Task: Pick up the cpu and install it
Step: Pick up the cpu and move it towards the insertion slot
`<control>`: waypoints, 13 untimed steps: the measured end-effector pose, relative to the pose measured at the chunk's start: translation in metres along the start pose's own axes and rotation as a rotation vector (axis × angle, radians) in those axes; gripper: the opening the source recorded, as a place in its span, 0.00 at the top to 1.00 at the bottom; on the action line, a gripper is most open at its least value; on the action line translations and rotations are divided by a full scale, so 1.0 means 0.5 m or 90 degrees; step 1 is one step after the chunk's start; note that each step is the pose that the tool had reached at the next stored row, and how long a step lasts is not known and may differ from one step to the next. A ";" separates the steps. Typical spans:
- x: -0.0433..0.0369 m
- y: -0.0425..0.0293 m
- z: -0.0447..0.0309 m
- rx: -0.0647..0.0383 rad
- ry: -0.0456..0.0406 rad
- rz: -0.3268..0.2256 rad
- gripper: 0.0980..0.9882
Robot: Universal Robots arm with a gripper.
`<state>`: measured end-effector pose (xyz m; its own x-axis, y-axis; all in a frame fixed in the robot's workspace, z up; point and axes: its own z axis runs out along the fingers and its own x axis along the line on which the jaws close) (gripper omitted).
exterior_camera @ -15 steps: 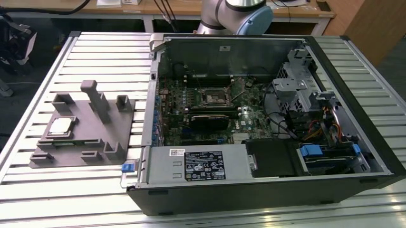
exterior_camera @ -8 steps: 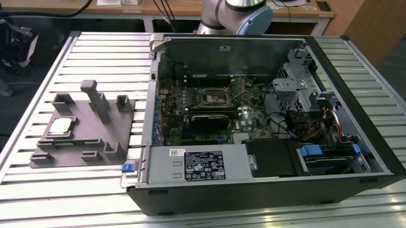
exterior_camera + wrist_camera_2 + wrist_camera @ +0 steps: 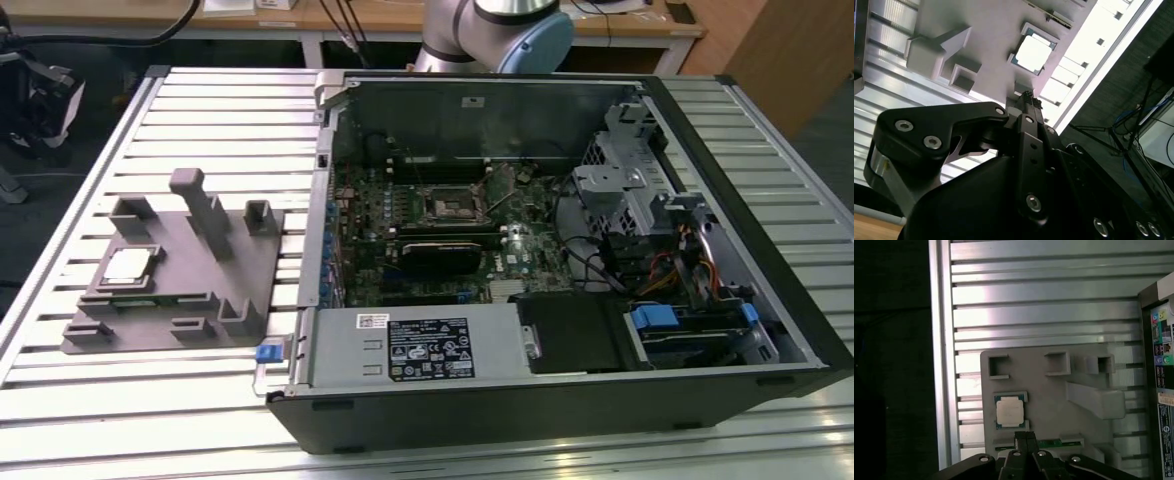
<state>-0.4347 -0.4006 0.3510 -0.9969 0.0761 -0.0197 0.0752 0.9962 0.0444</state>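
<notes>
The cpu (image 3: 127,265), a small square chip with a shiny silver top, lies flat in a recess of the grey fixture (image 3: 214,285) on the slatted table, at the exterior view's left. Both wrist views show it from well above: cpu (image 3: 1032,53) and cpu (image 3: 1009,411) on the grey fixture (image 3: 989,30) (image 3: 1054,395). My gripper (image 3: 1025,437) (image 3: 1029,97) hangs high over the fixture with its two black fingers pressed together and nothing between them. The dark socket (image 3: 451,207) sits on the motherboard inside the open computer case (image 3: 747,300).
Upright posts (image 3: 200,205) rise from the fixture near the cpu. A green memory stick (image 3: 1051,443) lies in a slot beside it. A black block (image 3: 438,255), cables and drive cages (image 3: 627,170) crowd the case. The arm's base (image 3: 494,30) stands behind the case.
</notes>
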 end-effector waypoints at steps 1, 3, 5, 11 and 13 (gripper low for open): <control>0.000 0.000 0.003 0.000 0.0000 0.000 0.99; 0.002 -0.002 0.010 0.000 0.0000 0.000 0.99; 0.003 -0.003 0.017 0.000 0.0002 0.000 0.92; 0.006 -0.007 0.039 0.000 0.0009 0.000 0.65; 0.006 -0.008 0.046 0.000 0.0018 0.000 0.59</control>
<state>-0.4377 -0.4035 0.3278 -0.9970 0.0754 -0.0170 0.0746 0.9962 0.0442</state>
